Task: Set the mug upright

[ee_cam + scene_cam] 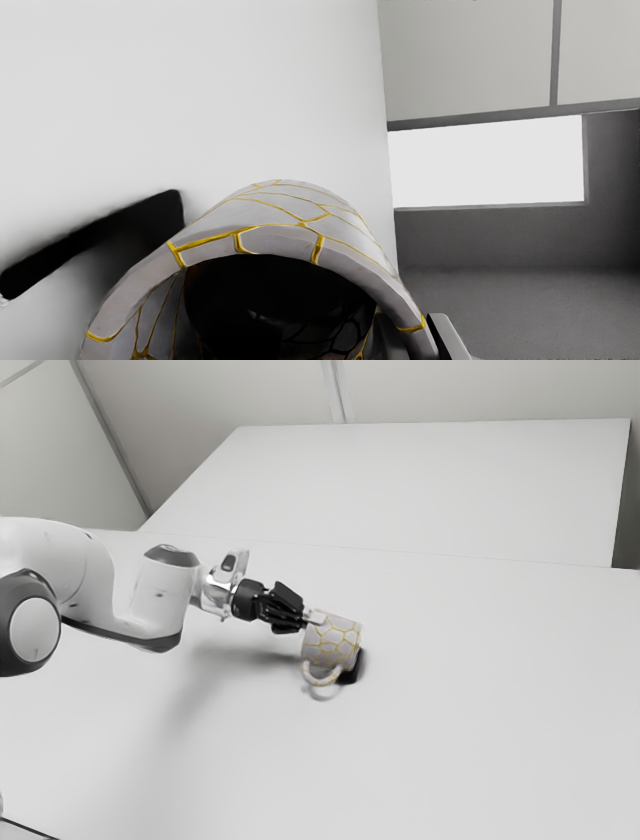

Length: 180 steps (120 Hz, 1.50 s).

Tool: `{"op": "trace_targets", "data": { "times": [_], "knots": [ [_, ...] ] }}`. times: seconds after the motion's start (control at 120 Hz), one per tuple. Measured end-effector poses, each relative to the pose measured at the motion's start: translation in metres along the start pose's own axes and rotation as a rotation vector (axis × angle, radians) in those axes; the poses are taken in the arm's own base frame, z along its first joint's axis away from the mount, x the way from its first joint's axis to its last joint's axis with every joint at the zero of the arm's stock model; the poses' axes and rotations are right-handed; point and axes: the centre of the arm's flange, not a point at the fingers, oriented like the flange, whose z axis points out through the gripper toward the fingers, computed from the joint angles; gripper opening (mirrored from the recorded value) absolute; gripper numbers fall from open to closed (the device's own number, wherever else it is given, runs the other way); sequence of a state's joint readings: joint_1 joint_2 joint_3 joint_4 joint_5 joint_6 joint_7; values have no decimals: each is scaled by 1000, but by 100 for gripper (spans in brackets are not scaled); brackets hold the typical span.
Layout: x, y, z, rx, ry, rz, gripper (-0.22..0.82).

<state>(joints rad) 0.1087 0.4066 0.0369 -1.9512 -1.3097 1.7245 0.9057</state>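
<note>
One hand [317, 618] gripping one mug [338, 644]

The pale grey cylindrical mug with yellow veining [340, 643] looks like smooth ceramic, with faint glossy glints inside. The white, rounded robot arm [160, 600] has a smooth, softly shiny plastic look, and the black two-finger gripper [316, 617] a darker sheen; the broad white flat tabletop [470, 710] appears smooth and matt.

A broad white table [480, 700] lies in soft, colourless light. Beyond its far edge spreads another pale, flat surface [420, 490]; past the table's edge, a grey wall [612, 200] holds a glaring white rectangle [490, 162] above grey floor [525, 310].
</note>
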Motion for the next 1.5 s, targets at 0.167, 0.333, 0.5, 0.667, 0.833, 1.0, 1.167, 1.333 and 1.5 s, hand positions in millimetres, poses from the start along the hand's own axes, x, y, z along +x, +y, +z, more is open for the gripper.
{"op": "trace_targets", "data": {
  "times": [0.167,0.333,0.5,0.667,0.833,1.0,1.167,1.333,1.5],
  "knots": [
    [4,37,-15,26,-2,88,-15],
    [4,87,-48,288,-132,202,-17],
    [14,120,-78,661,-276,288,-18],
    [19,126,-99,992,-367,307,-18],
    [0,110,-103,1142,-372,249,-18],
    [-10,91,-97,1228,-364,191,-18],
    [-7,58,-81,1254,-354,125,-18],
    [-6,41,-74,1264,-324,70,-8],
    [-5,41,-65,1254,-292,38,27]
  ]
}}
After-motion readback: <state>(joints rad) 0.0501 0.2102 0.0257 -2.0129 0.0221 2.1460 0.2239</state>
